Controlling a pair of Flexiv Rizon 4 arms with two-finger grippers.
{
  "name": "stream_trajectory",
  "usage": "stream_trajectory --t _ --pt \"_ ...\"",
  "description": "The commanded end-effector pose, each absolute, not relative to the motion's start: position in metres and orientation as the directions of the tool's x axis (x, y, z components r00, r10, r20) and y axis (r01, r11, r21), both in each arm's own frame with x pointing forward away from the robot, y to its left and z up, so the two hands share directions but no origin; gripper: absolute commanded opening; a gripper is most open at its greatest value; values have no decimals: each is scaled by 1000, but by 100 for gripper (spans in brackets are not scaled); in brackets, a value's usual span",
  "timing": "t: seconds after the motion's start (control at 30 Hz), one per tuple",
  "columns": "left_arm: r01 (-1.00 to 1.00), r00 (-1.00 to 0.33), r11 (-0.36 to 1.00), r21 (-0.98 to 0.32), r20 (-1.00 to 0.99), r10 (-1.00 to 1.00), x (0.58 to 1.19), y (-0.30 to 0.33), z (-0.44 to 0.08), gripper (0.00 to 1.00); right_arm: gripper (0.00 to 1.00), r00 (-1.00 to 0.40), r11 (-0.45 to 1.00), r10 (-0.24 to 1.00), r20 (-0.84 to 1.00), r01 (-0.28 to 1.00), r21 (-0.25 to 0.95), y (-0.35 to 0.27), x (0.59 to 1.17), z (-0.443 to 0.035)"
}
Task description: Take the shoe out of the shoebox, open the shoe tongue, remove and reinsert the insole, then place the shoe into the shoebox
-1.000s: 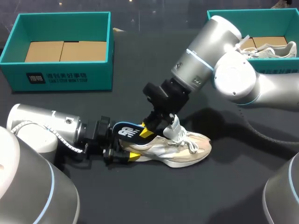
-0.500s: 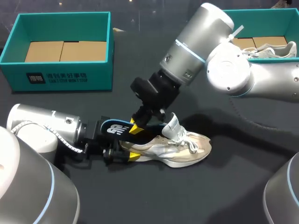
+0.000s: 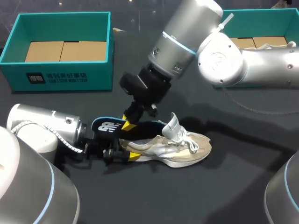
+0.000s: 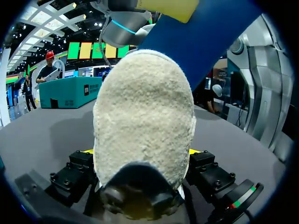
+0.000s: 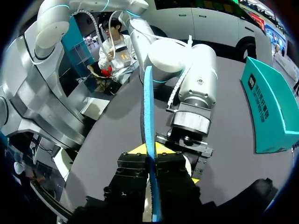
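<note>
The right pincer [image 3: 129, 116] is pinching the heel end of the insole [image 3: 108, 126] edge-on, its yellow tips pressed against both faces. The left pincer [image 3: 123, 154] clamps the shoe [image 3: 180, 148] at the heel. The shoe lies on its sole on the dark worktop [image 3: 154, 196], tongue raised and laces loose. The insole's heel end is lifted clear of the collar; its toe end looks to be inside.

Handling, as judged: the insole is a thin, light foam sheet, blue underneath, and it will flex, so grip it near the stiffer heel. The shoe has a beige fabric-like upper, a fuzzy outer heel and a white moulded sole. It is light, its upper soft and its sole firmer, and it is best held at the heel counter.
</note>
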State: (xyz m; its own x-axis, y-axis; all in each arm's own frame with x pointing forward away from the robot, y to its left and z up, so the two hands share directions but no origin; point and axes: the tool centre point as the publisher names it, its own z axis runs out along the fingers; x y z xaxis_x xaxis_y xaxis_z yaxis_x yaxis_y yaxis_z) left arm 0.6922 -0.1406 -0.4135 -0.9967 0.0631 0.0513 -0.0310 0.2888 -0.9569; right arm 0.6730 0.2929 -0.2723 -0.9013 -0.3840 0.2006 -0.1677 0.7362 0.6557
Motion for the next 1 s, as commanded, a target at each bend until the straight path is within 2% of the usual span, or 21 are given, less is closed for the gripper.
stream_trajectory --t 0.03,0.27,0.7,0.93,0.97,1.0 --pt "-31 -997 289 -957 50 61 692 -140 -414 0 0 -898 710 -403 178 -184 680 298 670 -256" --pt "-31 -997 289 -957 50 61 692 -140 -414 0 0 -889 598 -442 118 -194 778 302 665 -212" --pt "-31 -997 289 -957 50 61 692 -140 -414 0 0 -889 598 -442 118 -194 778 302 665 -212" --pt "-31 -997 289 -957 50 61 692 -140 -414 0 0 -926 478 -376 20 -175 861 292 667 -163" --pt "-31 -997 289 -957 50 61 692 -140 -414 0 0 -935 461 -353 11 -164 872 290 666 -155" --pt "-31 -997 289 -957 50 61 692 -140 -414 0 0 -965 442 -262 21 -100 892 286 665 -147"
